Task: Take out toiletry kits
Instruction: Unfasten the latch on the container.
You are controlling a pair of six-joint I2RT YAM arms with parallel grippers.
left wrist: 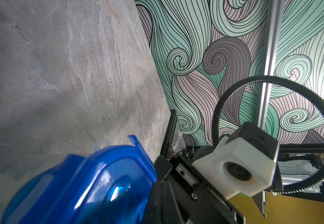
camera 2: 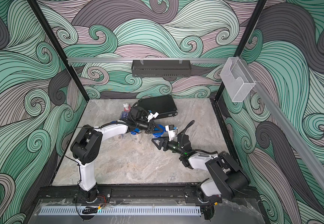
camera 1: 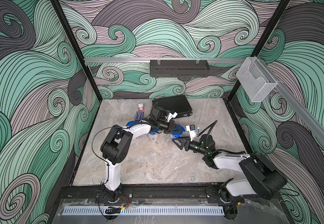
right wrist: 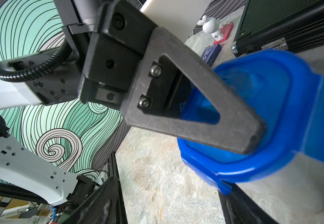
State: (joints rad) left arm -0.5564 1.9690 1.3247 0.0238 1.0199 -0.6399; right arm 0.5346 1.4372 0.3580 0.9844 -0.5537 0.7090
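right wrist: glossy translucent blue lid (right wrist: 285, 100)

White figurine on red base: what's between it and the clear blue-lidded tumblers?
A small dark-blue card box lies flat there, close to the figurine; the left arm crosses above the tumblers. Shows in both top views.

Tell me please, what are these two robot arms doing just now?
Both arms are working on one clear tumbler in the middle of the table. The left gripper, shut, rests its tips on the blue lid. The right gripper stands open beside it. The black briefcase lies closed behind.
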